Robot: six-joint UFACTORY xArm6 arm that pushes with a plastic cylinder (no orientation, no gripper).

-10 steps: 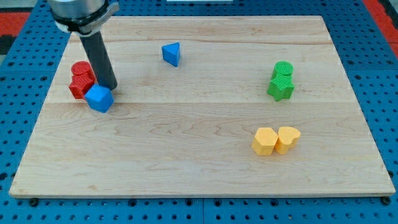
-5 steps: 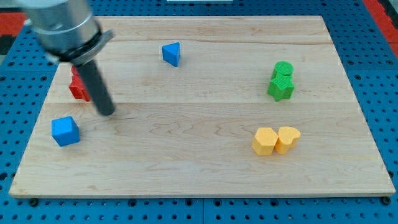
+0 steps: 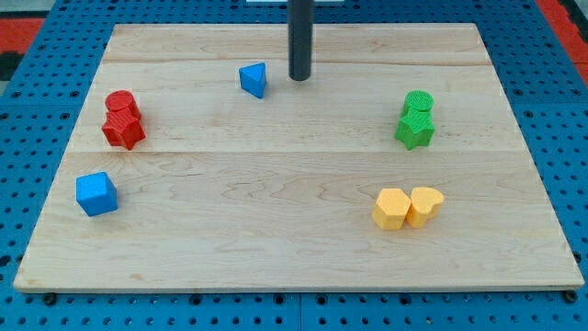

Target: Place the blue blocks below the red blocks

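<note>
At the view's left sits a blue cube (image 3: pixel 96 194) on the wooden tabletop (image 3: pixel 294 248), near the left edge. Up above it, toward the view's top, are two red blocks. One is a red round block (image 3: pixel 120 101) and the other is a red star-like block (image 3: pixel 123 129). They touch each other, with the round one just behind the star one. So the blue cube is below the red blocks and a little to their left, with bare wood between them.

Going right, there is a blue wedge block (image 3: pixel 254 79) near the top of the tabletop. It is well apart from the red blocks and higher up than them in the view.

Just beside the blue wedge, on its right, stands the dark rod. The rod's tip (image 3: pixel 299 79) is near the wedge but does not touch it. This arm has no hand, only the rod.

Further right, two yellow blocks (image 3: pixel 407 207) sit side by side, touching, low on the tabletop. Above them, two green blocks (image 3: pixel 415 119) touch each other, a round one behind a star-like one.
</note>
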